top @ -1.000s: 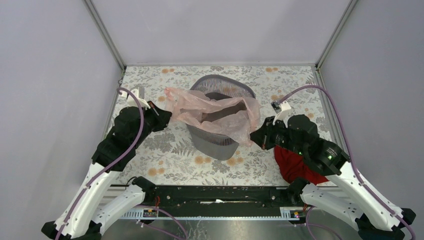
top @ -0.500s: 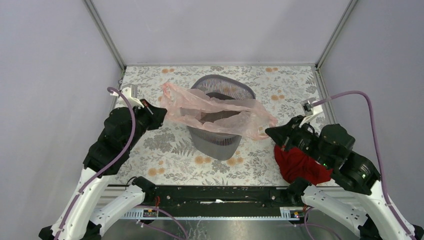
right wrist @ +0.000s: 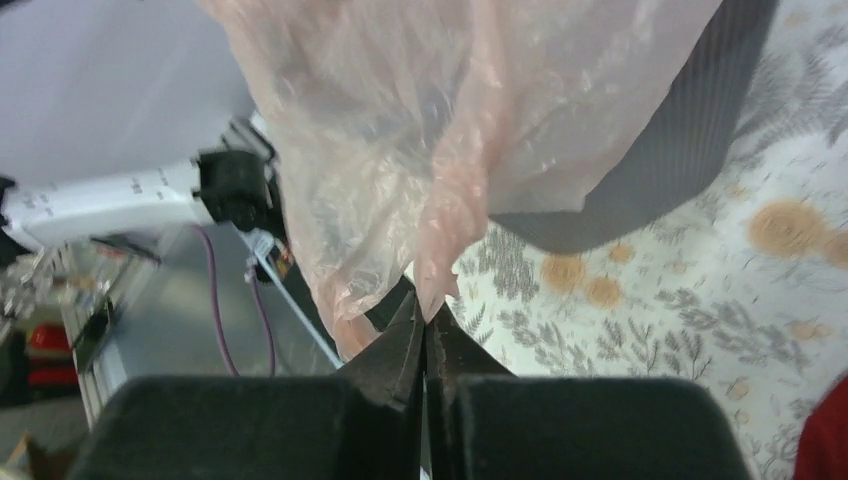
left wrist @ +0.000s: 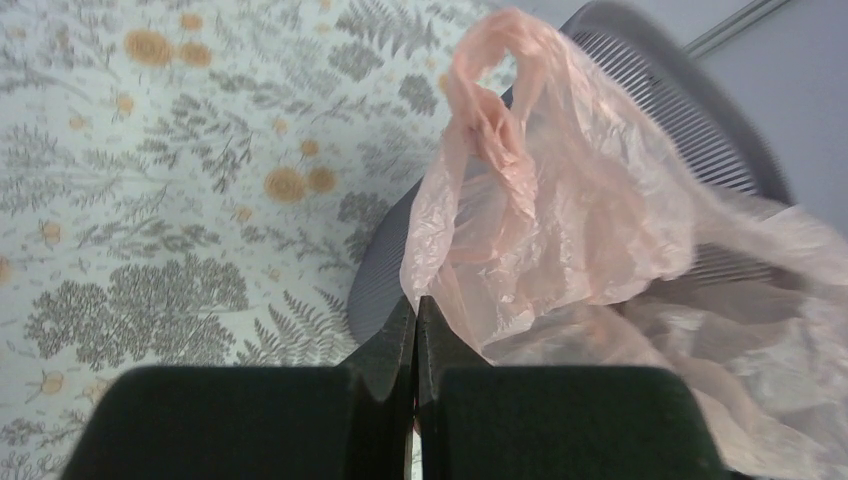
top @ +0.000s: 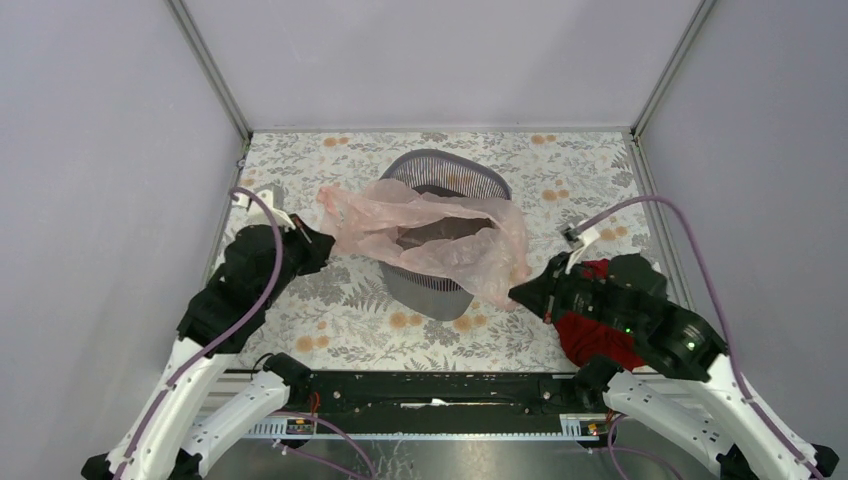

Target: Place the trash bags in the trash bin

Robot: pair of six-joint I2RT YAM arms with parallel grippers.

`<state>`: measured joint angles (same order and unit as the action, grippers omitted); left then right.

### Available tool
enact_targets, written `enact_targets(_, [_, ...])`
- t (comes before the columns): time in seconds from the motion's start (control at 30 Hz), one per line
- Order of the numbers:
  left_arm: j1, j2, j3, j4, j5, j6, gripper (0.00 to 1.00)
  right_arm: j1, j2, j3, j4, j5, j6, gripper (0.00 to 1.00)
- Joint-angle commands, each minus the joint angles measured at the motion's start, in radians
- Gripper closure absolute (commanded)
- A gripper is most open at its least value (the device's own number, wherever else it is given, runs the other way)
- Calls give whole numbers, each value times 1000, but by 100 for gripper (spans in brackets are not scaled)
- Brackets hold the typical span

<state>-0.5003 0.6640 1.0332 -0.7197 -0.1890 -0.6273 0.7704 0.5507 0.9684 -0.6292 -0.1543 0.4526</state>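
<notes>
While the thin, wrinkled pale-pink plastic bag [top: 430, 235] hangs spread across the mouth of the dark grey mesh wastebasket [top: 447, 160], sagging partly inside and spilling over the near rim, you hold it at both ends. Your left gripper [top: 318, 238] has its fingers pressed together on the bag's left corner, off the bin's left side. Your right gripper [top: 518, 292] clamps the right corner, raised beside the bin's near-right rim. Beneath your right arm a dark red cloth [top: 590, 338] lies on the floral-patterned table [top: 330, 310].

Overhead, close wrist views; trash bin [top: 432, 290] shared
</notes>
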Motion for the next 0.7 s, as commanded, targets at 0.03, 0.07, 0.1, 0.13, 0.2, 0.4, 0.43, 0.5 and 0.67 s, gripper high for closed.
enact_targets(0.03, [5, 44, -122, 90, 17, -7, 100, 3, 34, -132, 54, -66, -15, 100])
enact_targets(0.07, [5, 68, -125, 101, 17, 6, 100, 3, 39, -145, 49, 18, -1, 100])
enact_targets(0.1, [5, 94, -123, 108, 15, 15, 100, 4, 44, -163, 52, 105, 23, 100])
enact_targets(0.13, [5, 119, -119, 113, 14, 17, 100, 3, 50, -179, 61, 205, 44, 100])
enact_targets(0.2, [5, 159, -108, 135, 21, 17, 100, 4, 90, -182, 75, 362, 54, 100])
enact_targets(0.4, [5, 121, -51, 97, -2, 77, 69, 3, 210, -79, 57, 438, -79, 75])
enact_targets(0.43, [5, 99, -47, 75, -24, 94, 67, 3, 205, -77, 56, 422, -110, 72])
enact_targets(0.5, [5, 61, -30, 16, -24, 118, 59, 3, 179, -80, 64, 372, -160, 67])
enact_targets(0.67, [6, 0, 13, -79, 29, 138, 45, 3, 112, -20, 21, 287, -247, 34])
